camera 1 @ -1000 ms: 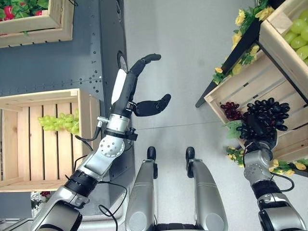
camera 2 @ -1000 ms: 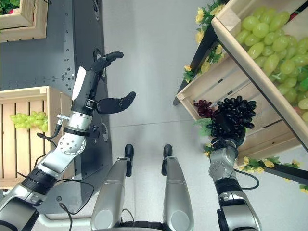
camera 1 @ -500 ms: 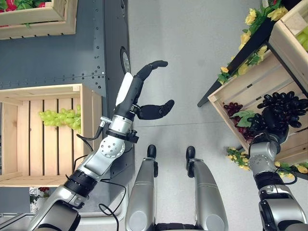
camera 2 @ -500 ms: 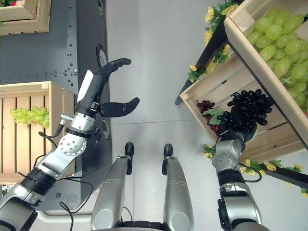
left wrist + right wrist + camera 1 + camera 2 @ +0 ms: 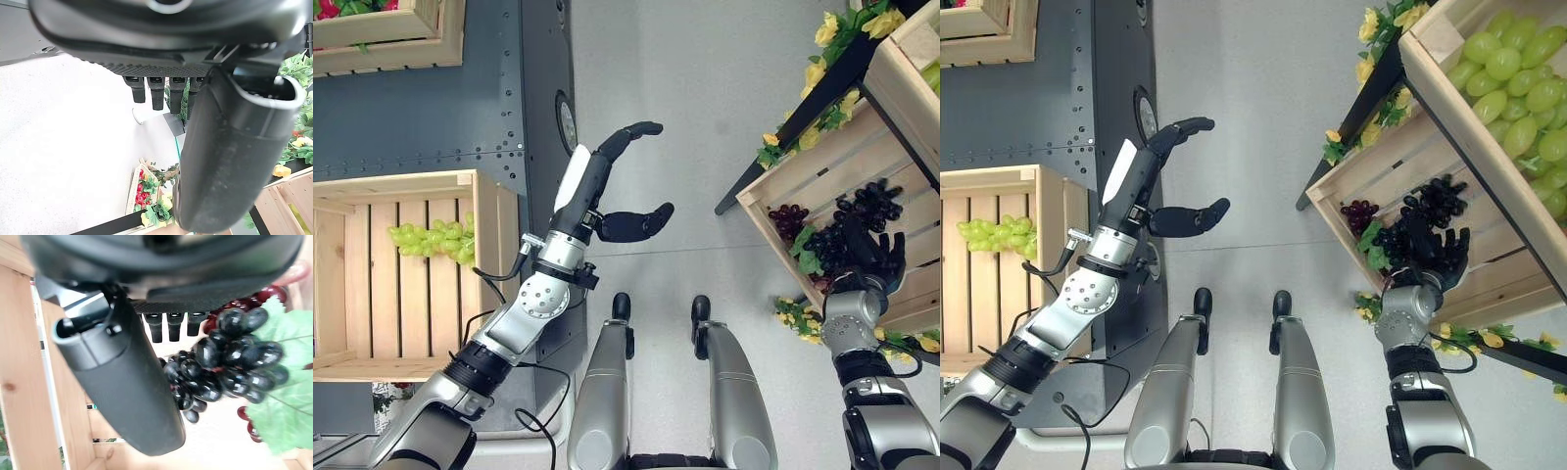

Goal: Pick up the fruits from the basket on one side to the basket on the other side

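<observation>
A bunch of dark grapes [image 5: 850,227] lies in the lower wooden crate [image 5: 822,166] on the right, beside a small red bunch [image 5: 787,217] and a green leaf. My right hand [image 5: 879,260] is open just in front of the dark bunch, fingers spread, holding nothing; in its wrist view the grapes [image 5: 230,364] show past the straight fingers [image 5: 168,325]. My left hand [image 5: 597,191] hangs open over the grey floor, between the two sides. A green grape bunch [image 5: 435,243] lies in the slatted crate [image 5: 372,304] on the left.
An upper crate [image 5: 1420,59] on the right shelf holds green grapes [image 5: 1513,69]. Yellow flowers [image 5: 830,31] and a black shelf bar line that side. A crate with red fruit and leaves [image 5: 382,39] stands at the top left on a dark metal platform [image 5: 440,108].
My right hand was shut on the dark grapes above the right crate; it has opened and the bunch now rests in the crate. The left hand has barely moved.
</observation>
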